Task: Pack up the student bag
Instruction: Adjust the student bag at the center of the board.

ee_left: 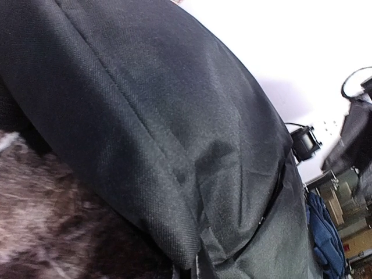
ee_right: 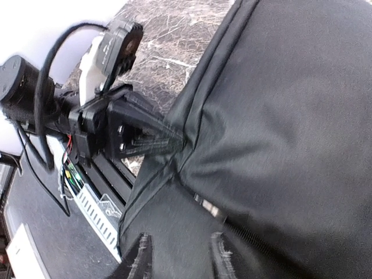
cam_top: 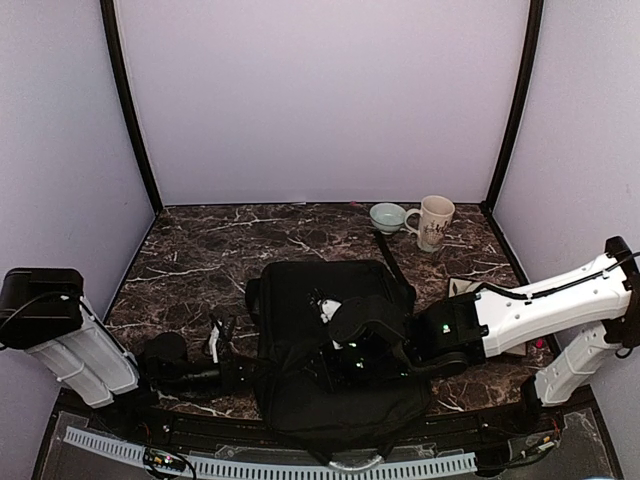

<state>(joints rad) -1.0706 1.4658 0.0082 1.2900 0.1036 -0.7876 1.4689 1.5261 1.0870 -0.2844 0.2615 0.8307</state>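
Note:
The student bag lies flat in the middle of the marble table, its strap trailing toward the back. My left gripper is at the bag's left edge; in the right wrist view the left gripper is shut on a fold of the bag at its seam. Black fabric of the bag fills the left wrist view and hides that gripper's fingers. My right gripper hovers over the bag with its fingers apart and nothing between them, just short of a silver zipper pull.
A white mug and a pale bowl stand at the back right. A flat object lies by the right arm. The right arm reaches across the bag's right side. A white slotted rail runs along the near edge.

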